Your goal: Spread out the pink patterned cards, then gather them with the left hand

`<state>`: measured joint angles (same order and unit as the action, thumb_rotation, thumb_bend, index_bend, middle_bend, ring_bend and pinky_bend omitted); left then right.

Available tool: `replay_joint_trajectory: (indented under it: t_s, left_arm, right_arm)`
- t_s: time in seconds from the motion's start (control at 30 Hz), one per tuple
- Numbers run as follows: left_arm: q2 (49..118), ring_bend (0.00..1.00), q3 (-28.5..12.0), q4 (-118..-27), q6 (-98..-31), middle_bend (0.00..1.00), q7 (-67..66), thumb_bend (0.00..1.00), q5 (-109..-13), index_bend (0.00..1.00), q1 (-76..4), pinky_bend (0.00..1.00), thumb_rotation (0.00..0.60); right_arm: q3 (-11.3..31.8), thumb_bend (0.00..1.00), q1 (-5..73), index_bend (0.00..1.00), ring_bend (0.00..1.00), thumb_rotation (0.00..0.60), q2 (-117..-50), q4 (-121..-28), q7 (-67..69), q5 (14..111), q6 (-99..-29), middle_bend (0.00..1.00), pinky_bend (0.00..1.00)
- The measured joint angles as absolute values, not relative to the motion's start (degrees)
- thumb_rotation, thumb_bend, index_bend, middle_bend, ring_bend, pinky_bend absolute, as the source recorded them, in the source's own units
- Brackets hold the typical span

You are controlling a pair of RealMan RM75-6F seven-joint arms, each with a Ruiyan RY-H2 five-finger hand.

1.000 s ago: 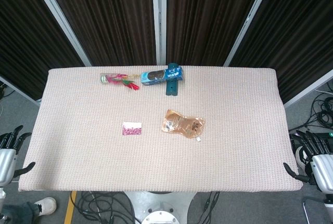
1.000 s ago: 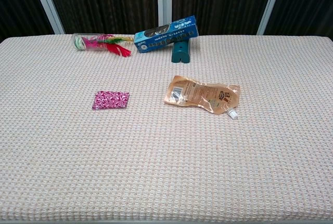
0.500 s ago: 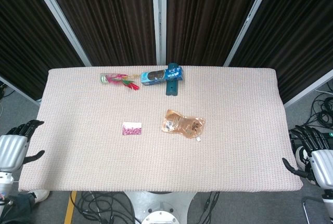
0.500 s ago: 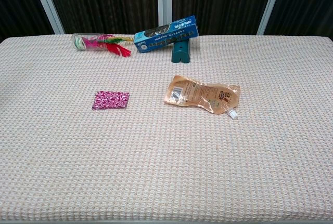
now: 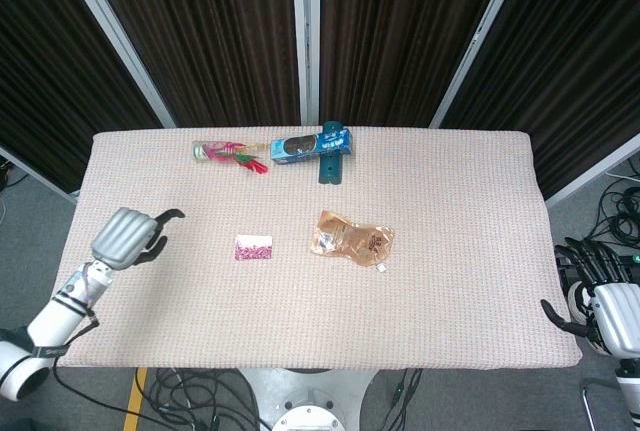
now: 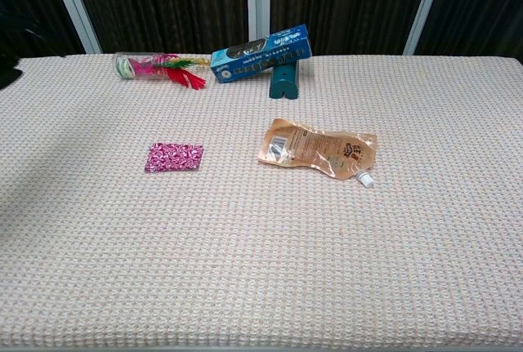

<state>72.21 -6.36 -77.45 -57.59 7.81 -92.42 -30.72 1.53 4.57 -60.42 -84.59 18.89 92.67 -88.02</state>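
The pink patterned cards lie in one neat stack on the woven tablecloth, left of centre; the chest view shows the same cards flat and squared up. My left hand hovers over the table's left side, about a hand's width left of the cards, holding nothing, thumb stuck out toward them. A dark blur at the chest view's left edge may be part of it. My right hand hangs off the table's right front corner, fingers apart and empty.
A brown spouted pouch lies right of the cards. At the back stand a blue box leaning on a green holder and a clear tube with red feathers. The table is cloth-covered.
My left arm has swung up from beside the table's left front corner onto the table, toward the cards. The right hand has barely shifted. The cards have not moved.
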Motion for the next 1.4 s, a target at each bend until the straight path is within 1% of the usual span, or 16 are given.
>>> replay_joint_trajectory:
  t_s: [0.27,0.4,0.6,1.1,1.27,1.4]
  left_arm:
    - [78.80,0.93,-5.30,-74.64,-47.34,0.89,3.95,0.58,-91.12,0.27,-37.82,0.98,0.600]
    - [82.12,0.93,-5.36,-73.14,-42.74,0.89,2.03,0.58,-88.36,0.27,-40.92,0.98,0.600]
    - [85.54,0.93,-5.33,-71.11,-37.61,0.89,-1.10,0.58,-85.00,0.27,-44.37,0.98,0.600]
    - [91.52,0.93,-5.13,-66.56,-30.54,0.89,-9.30,0.58,-75.54,0.27,-49.35,0.98,0.600]
    - [91.83,0.93,-4.18,-65.80,-28.86,0.89,-12.03,0.58,-72.51,0.27,-50.05,0.98,0.600]
    - [90.24,0.93,-3.15,-67.13,-28.73,0.89,-14.19,0.58,-70.45,0.27,-50.04,0.98,0.600]
  right_arm:
    - [1.64,0.22,4.81,0.13,0.00,0.456,-60.13,-85.04,18.45,91.72,-87.00,0.09,0.00]
    - [1.62,0.22,4.85,0.13,0.00,0.466,-60.01,-85.13,18.44,91.47,-86.75,0.09,0.00]
    - [1.67,0.22,4.96,0.13,0.00,0.463,-60.05,-85.02,18.51,90.99,-86.16,0.09,0.00]
    - [1.74,0.22,5.04,0.13,0.00,0.470,-60.48,-84.17,19.03,90.15,-85.44,0.09,0.00]
    - [1.68,0.22,4.95,0.13,0.00,0.468,-60.64,-83.78,19.49,90.04,-85.38,0.09,0.00]
    - [1.64,0.22,5.00,0.13,0.00,0.468,-60.78,-83.58,19.70,90.12,-85.29,0.09,0.00]
